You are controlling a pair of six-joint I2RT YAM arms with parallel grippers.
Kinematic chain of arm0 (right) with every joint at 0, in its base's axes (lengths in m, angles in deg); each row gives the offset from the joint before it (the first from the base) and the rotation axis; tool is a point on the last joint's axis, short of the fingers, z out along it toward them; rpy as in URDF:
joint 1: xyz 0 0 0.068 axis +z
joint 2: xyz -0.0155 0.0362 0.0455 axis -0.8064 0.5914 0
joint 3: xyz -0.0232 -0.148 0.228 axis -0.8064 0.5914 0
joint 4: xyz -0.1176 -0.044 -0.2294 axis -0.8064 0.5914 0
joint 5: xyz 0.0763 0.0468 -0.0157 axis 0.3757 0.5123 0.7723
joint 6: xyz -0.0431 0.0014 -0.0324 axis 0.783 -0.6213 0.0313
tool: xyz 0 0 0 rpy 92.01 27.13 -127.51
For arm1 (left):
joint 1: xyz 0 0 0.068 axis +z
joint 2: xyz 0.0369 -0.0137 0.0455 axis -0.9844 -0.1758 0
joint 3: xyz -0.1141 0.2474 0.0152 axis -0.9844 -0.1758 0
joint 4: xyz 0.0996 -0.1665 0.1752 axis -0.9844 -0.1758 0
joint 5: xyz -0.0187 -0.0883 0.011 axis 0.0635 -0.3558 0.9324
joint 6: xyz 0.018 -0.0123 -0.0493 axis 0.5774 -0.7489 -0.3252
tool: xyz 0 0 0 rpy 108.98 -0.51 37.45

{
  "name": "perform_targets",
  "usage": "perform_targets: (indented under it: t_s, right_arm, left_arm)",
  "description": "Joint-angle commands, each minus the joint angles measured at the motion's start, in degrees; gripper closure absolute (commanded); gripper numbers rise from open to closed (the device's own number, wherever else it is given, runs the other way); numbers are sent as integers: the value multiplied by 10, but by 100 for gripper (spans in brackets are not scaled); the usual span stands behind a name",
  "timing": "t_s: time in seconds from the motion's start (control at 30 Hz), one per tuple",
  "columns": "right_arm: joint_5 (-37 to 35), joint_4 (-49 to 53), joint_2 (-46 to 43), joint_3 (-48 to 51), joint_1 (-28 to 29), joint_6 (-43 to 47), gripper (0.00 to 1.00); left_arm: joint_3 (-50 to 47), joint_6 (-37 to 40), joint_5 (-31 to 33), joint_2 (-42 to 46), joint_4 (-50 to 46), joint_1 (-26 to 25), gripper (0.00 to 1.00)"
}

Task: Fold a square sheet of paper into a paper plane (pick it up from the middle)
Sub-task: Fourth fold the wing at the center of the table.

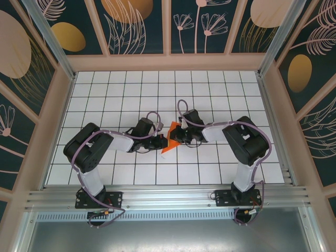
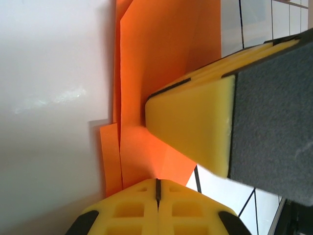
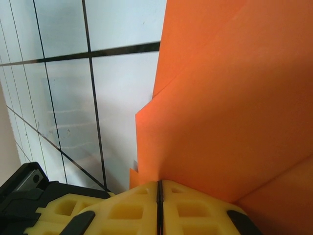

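The top view is bright and evenly lit, with soft shadows beneath the arms and lines bowed at the edges. The left wrist view has a faint glare streak at nine o'clock, and the close orange paper looks soft.

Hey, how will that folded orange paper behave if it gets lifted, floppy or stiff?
Likely floppy: the folded orange paper is thin, with layers fanning apart at its edge. Probably light, and easily creased where the left tool and right tool pinch it.
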Motion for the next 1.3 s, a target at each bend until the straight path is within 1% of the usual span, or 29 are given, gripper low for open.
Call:
perform_targets:
  t_s: [0.0, 0.03, 0.1, 0.43, 0.67, 1.03, 1.17, 1.27]
  right_arm:
    - [-3, 16, 5, -19, -26, 17, 89]
    - [0, 16, 7, -21, -26, 22, 89]
    - [3, 18, 10, -25, -51, 26, 89]
    - [18, 32, 38, -49, -114, 51, 88]
    - [28, 52, 65, -81, -147, 73, 88]
    - [26, 84, 63, -111, -168, 91, 87]
    - [15, 97, 21, -108, -158, 95, 86]
    - [2, 107, -16, -101, -139, 100, 85]
  left_arm:
    - [-3, 23, 51, -32, -60, -1, 100]
    - [-3, 23, 52, -33, -62, -2, 100]
    - [-3, 24, 52, -35, -64, -1, 100]
    - [-3, 27, 56, -40, -73, -1, 100]
    - [-5, 27, 58, -40, -75, -2, 100]
    - [-4, 25, 56, -40, -74, -1, 100]
    - [-2, 25, 56, -38, -74, -2, 100]
    - [0, 23, 56, -36, -74, -1, 100]
